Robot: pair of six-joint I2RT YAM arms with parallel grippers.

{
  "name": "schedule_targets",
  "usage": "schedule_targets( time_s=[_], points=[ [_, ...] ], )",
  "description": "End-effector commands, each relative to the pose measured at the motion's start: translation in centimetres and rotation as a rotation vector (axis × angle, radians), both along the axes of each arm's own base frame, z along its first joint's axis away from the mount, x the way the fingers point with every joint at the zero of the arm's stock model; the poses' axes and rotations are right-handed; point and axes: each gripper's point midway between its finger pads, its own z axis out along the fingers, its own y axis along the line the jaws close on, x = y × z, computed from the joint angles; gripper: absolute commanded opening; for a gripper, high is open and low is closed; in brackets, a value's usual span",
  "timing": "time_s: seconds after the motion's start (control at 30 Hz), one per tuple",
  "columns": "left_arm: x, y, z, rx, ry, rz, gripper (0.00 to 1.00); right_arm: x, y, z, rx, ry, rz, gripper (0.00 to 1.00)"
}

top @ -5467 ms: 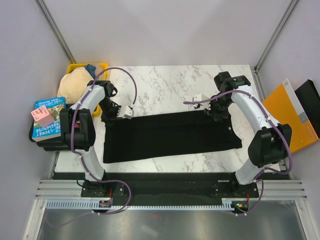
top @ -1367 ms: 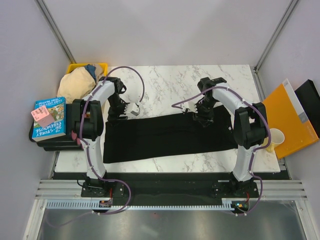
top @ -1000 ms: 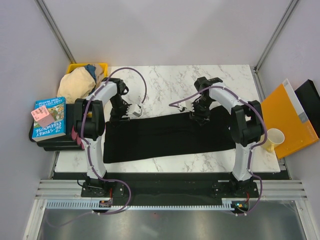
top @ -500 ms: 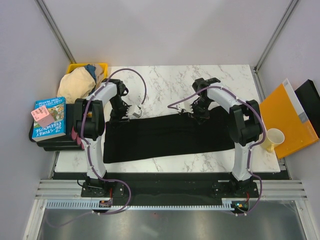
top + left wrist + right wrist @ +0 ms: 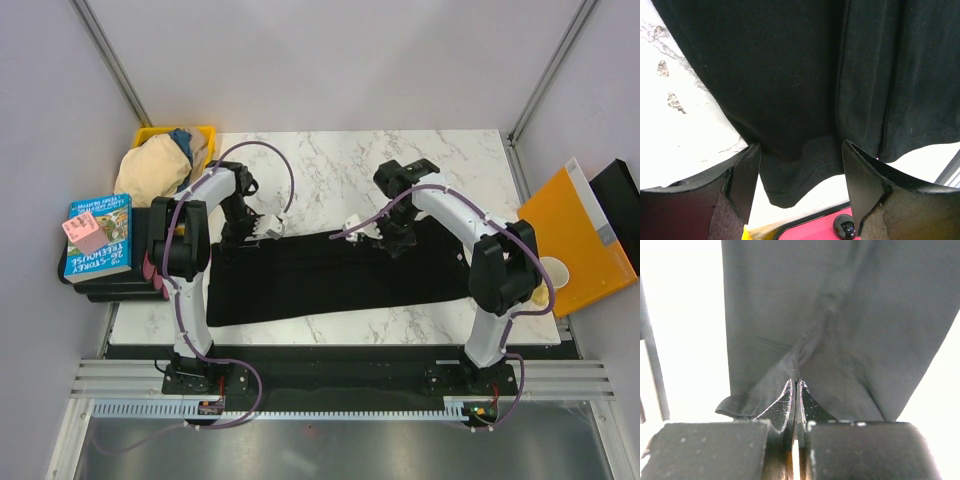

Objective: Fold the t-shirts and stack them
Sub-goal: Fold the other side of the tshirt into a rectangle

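Note:
A large black t-shirt (image 5: 340,275) lies as a long folded band across the marble table (image 5: 330,165). My right gripper (image 5: 395,240) is shut on its upper layer, well in from the far edge. In the right wrist view the gripper (image 5: 796,385) pinches a raised ridge of the black t-shirt (image 5: 865,315). My left gripper (image 5: 240,233) stands open over the shirt's far left corner. In the left wrist view the gripper (image 5: 800,185) straddles the hemmed corner of the black t-shirt (image 5: 790,90) without closing on it. A beige t-shirt (image 5: 150,165) and a blue one (image 5: 180,137) sit bunched at the back left.
A yellow bin (image 5: 205,132) holds the bunched shirts at the table's back left corner. A stack of books (image 5: 97,235) lies left of the table. An orange folder (image 5: 575,240) and a yellow mug (image 5: 548,275) stand off its right edge.
My right gripper has closed on the black t-shirt well in from its far edge and its arm has swung slightly left. The left gripper has opened and moved lower.

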Motion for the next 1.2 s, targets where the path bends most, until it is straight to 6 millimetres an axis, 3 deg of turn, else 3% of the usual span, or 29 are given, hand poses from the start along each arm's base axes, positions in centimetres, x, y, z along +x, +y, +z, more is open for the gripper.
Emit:
schedule_targets(
  time_s=[0.0,0.3,0.33,0.37,0.4,0.43,0.53,0.63,0.73,0.77,0.8,0.83,0.87,0.9,0.93,0.97,1.0,1.03,1.17],
  points=[
    [-0.5,-0.3,-0.2,-0.020,0.011,-0.040,0.73,-5.9,-0.2,1.0,-0.017,0.140,0.074,0.00],
    [-0.3,0.0,-0.6,-0.013,0.015,-0.078,0.73,-10.0,1.5,1.4,-0.019,0.164,0.148,0.00],
    [-0.3,0.0,-0.6,-0.012,0.015,-0.078,0.73,-10.0,1.5,1.4,-0.021,0.168,0.147,0.04],
    [-0.1,-0.1,-0.6,-0.014,0.012,-0.081,0.73,-10.0,1.4,1.3,-0.030,0.167,0.147,0.20],
    [-0.1,-0.1,-0.5,-0.011,0.010,-0.082,0.73,-9.8,1.3,1.3,-0.036,0.160,0.144,0.55],
    [-0.1,-0.1,-0.4,-0.010,0.009,-0.082,0.73,-9.7,1.1,1.2,-0.047,0.157,0.145,0.63],
    [0.2,-0.2,-0.1,-0.008,-0.001,-0.087,0.73,-9.4,0.9,1.2,-0.041,0.155,0.139,0.75],
    [0.5,-0.2,0.1,-0.003,-0.007,-0.084,0.73,-8.7,0.7,1.1,-0.042,0.155,0.117,0.77],
    [0.9,-0.2,0.3,0.000,-0.016,-0.082,0.73,-5.6,0.7,0.9,-0.023,0.112,0.017,0.69],
    [1.0,-0.2,0.3,0.000,-0.020,-0.079,0.73,-3.7,-0.3,0.7,-0.017,0.087,-0.057,0.64],
    [1.1,-0.3,0.4,0.000,-0.024,-0.072,0.73,-1.3,-0.3,0.8,0.002,0.038,-0.129,0.44],
    [1.3,-0.3,0.3,-0.001,-0.030,-0.067,0.73,0.4,-1.1,-0.3,-0.010,0.043,-0.189,0.28],
    [1.6,-0.4,0.2,0.000,-0.042,-0.063,0.73,3.3,-2.5,-0.2,-0.001,0.003,-0.277,0.13],
    [1.9,-0.3,0.2,0.004,-0.053,-0.050,0.73,4.5,-3.4,-0.5,-0.008,0.008,-0.336,0.00],
    [2.0,-0.3,0.1,0.009,-0.060,-0.049,0.73,5.6,-4.3,-2.1,-0.027,0.040,-0.378,0.00],
    [2.4,-0.4,0.1,0.007,-0.073,-0.048,0.73,6.9,-5.8,-2.5,-0.025,0.044,-0.445,0.00],
    [2.6,-0.4,0.1,0.009,-0.080,-0.041,0.73,8.4,-6.0,-2.0,0.001,0.027,-0.482,0.00],
    [2.7,-0.4,0.2,0.010,-0.085,-0.039,0.72,9.0,-6.5,-3.1,-0.005,0.048,-0.503,0.00],
    [3.2,-0.5,0.2,0.007,-0.097,-0.033,0.68,11.1,-8.0,-3.6,-0.007,0.009,-0.537,0.00]
  ],
)
